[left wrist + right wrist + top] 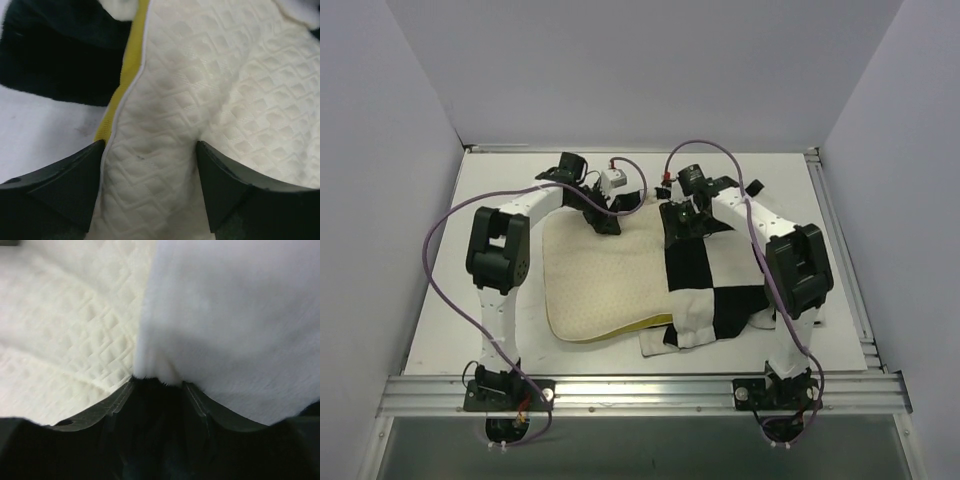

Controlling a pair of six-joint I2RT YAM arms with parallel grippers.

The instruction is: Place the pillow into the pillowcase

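While both arms reached toward the far side of the bench (495,190), the pillow (605,285) lay flat near its middle, its cream quilted face up and a strip of its yellow side edge (652,321) showing along the near border. The pillowcase (715,275), in large black and white squares, lay to the right of it and covered the pillow's right-hand part, with its near end rumpled and reaching a little past the pillow's near edge.

The left tool (150,145) sat at the pillow's far edge, close to where the checkered fabric began. Seen from its wrist, its two dark fingers (60,185) stood well apart with a thick fold of the quilted pillow between them, and it was closing to grip the pillow. The yellow edge ran up just beside the left finger, and a black patch of the pillowcase lay beyond it, over the white bench.

The right tool (157,382) was at the far edge of the pillowcase, near the left tool but apart from it. From its wrist, the fingers were drawn close together, with a bunch of black pillowcase fabric between them. The quilted pillow surface lay directly to the left of the fingers, touching the fabric.
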